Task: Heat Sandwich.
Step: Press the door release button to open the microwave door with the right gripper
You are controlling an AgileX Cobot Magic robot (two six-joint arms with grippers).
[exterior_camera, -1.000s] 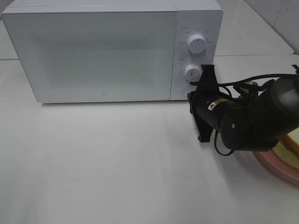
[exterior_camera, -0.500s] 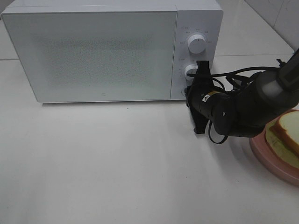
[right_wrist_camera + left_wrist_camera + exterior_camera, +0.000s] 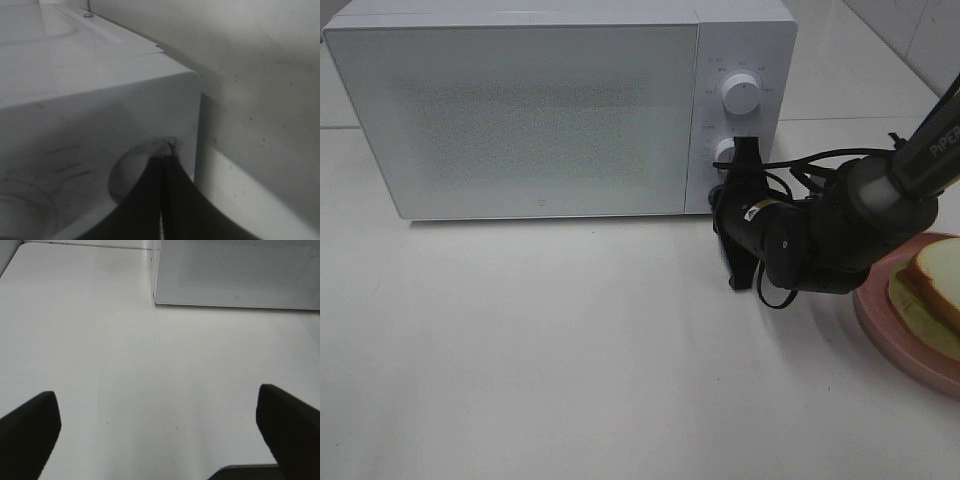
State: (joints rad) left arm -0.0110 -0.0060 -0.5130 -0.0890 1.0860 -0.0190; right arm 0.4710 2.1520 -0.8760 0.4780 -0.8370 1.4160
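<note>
The white microwave (image 3: 520, 110) stands at the back with its door closed. The sandwich (image 3: 935, 285), white bread with pale filling, lies on a pink plate (image 3: 880, 310) at the right edge. My right gripper (image 3: 722, 200) is shut and empty. Its tips touch the round button at the lower right corner of the microwave's control panel. In the right wrist view the shut fingertips (image 3: 162, 170) press into that round button (image 3: 125, 175). My left gripper (image 3: 160, 440) is open and empty over bare table, in front of the microwave (image 3: 235, 270). It is out of the exterior view.
Two white knobs (image 3: 740, 93) (image 3: 728, 152) sit on the panel above the right gripper. The right arm's cables (image 3: 820, 165) loop between panel and plate. White tabletop (image 3: 570, 350) stretches in front of the microwave.
My right gripper has moved left and slightly up to the microwave's lower right corner. The arm has swung off the plate, and the sandwich now shows.
</note>
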